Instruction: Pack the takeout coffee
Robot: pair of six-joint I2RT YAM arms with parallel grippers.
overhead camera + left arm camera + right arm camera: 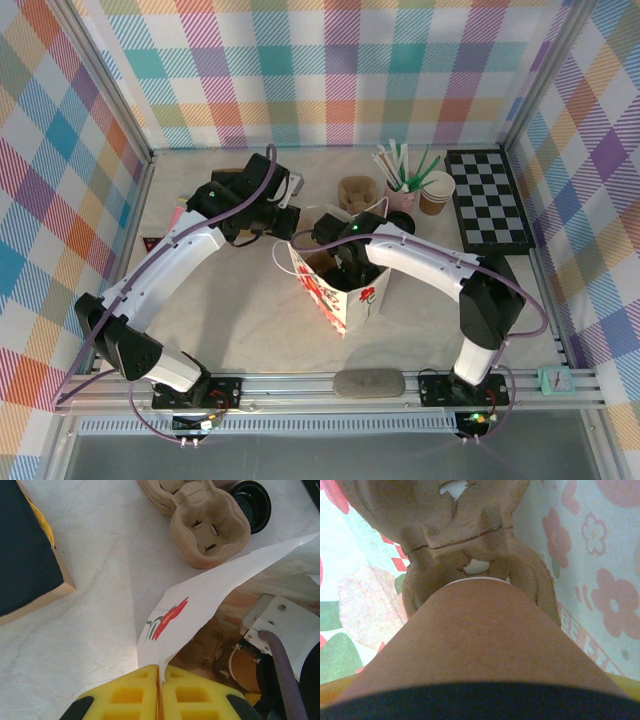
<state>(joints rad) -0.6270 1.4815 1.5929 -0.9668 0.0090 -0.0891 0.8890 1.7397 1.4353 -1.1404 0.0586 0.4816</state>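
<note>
While the left end effector (159, 676) pinches the rim of the paper bag (200, 605), the right end effector (342, 262), spread wide around the takeout coffee (480, 640), holds it inside the bag over the pulp carrier (470, 545); seating it squarely, then releasing, seems next.

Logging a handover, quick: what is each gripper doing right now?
Left gripper: closed on the paper bag rim.
Right gripper: closed on the kraft coffee cup.

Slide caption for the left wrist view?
Left gripper, jaws shut, pinches the rim of the paper bag near an empty cup carrier.
</note>
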